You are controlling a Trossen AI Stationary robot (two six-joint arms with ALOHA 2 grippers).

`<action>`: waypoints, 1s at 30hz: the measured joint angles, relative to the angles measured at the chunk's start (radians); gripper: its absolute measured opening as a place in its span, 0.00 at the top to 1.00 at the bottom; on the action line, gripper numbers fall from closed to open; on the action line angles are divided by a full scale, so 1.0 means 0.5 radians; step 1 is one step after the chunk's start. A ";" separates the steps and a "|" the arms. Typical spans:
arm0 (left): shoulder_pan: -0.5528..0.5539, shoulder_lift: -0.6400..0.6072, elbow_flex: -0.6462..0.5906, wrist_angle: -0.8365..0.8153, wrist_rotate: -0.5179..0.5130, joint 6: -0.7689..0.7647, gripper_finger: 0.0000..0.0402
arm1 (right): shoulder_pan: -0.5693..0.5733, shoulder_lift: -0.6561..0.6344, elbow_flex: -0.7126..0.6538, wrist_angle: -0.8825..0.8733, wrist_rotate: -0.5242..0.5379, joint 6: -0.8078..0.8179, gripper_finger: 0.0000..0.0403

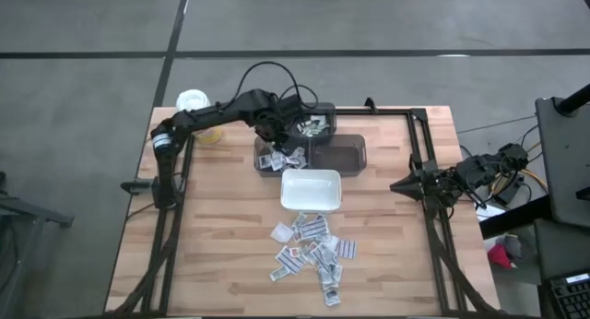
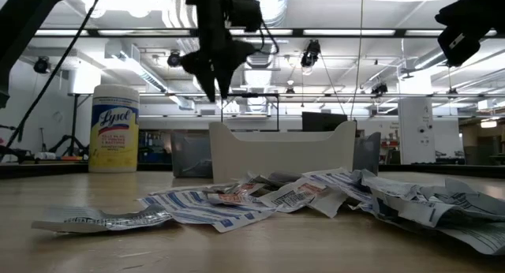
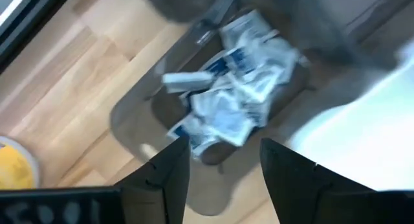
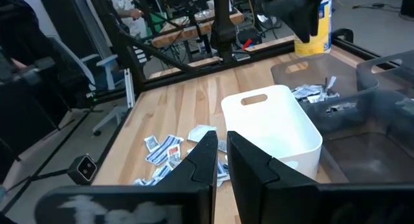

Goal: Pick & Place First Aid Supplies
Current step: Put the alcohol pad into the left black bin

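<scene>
Above grey bin [image 1: 268,159]: left fingers [image 3: 223,162] apart, empty; packets [image 3: 233,101] blurred below.

1 white dish [image 1: 311,190]; 3 grey bins [image 1: 338,155]; 1 canister [image 2: 115,129]

Grey concrete floor [image 1: 83,88] is surrounding the wooden table [image 1: 221,254], dark seam lines running across it. Ceiling strip lights [image 2: 331,32] are glowing over an open industrial hall, with pipes and ducts [image 2: 272,5] hanging overhead. Another wooden workbench [image 4: 184,26] is standing behind black metal framing [image 4: 223,20]. An office chair [image 4: 81,72] is sitting beside the table. White columns [image 2: 414,131] are showing at the back.
</scene>
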 joint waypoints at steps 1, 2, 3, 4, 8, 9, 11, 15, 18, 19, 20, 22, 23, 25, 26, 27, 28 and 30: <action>-0.021 0.000 0.039 0.001 0.010 -0.012 0.55 | 0.000 0.000 0.000 -0.001 0.000 0.000 0.92; -0.047 0.000 0.074 0.005 0.022 -0.020 0.55 | 0.000 0.000 0.000 0.000 0.000 0.000 0.92; -0.077 -0.001 0.105 0.006 0.036 -0.026 0.55 | 0.000 0.000 0.000 -0.001 -0.001 0.000 0.92; -0.110 -0.002 0.134 0.007 0.041 -0.037 0.55 | 0.000 0.000 0.000 -0.001 0.000 0.000 0.92; -0.279 -0.002 0.218 0.011 0.045 -0.065 0.55 | 0.000 0.000 0.000 0.000 0.000 -0.005 0.92; -0.324 -0.002 0.231 0.011 0.044 -0.075 0.55 | 0.000 0.000 0.000 0.000 0.000 -0.006 0.92; -0.419 -0.002 0.244 0.011 0.043 -0.095 0.55 | 0.000 -0.001 0.000 -0.001 0.000 -0.004 0.92; -0.608 -0.002 0.244 0.000 0.035 -0.209 0.55 | 0.000 -0.002 0.000 0.000 0.000 0.000 0.92; -0.752 -0.002 0.244 0.000 0.028 -0.347 0.55 | 0.000 0.001 0.000 0.047 0.002 0.074 0.92; -0.797 -0.002 0.244 0.000 0.027 -0.393 0.55 | 0.000 0.001 0.000 0.072 0.015 0.094 0.92; -0.843 -0.002 0.244 0.001 0.019 -0.442 0.55 | 0.000 0.002 -0.001 0.094 0.048 0.108 0.92; -0.932 -0.002 0.244 0.005 -0.007 -0.545 0.56 | -0.001 0.009 -0.006 0.134 0.125 0.128 0.92; -0.976 -0.002 0.244 0.008 -0.034 -0.597 0.55 | -0.001 0.012 -0.014 0.142 0.159 0.129 0.92; -1.064 -0.002 0.244 0.034 -0.110 -0.698 0.55 | -0.001 0.030 -0.041 0.141 0.218 0.144 0.92; -1.110 -0.002 0.244 0.050 -0.156 -0.751 0.56 | -0.001 0.036 -0.063 0.142 0.243 0.172 0.92; -1.153 -0.002 0.244 0.067 -0.201 -0.801 0.56 | -0.001 0.041 -0.090 0.139 0.272 0.219 0.92; -1.198 -0.002 0.244 0.083 -0.246 -0.849 0.56 | -0.001 0.046 -0.118 0.138 0.289 0.272 0.92; -1.283 -0.002 0.244 0.128 -0.321 -0.948 0.55 | -0.001 0.056 -0.178 0.138 0.302 0.371 0.92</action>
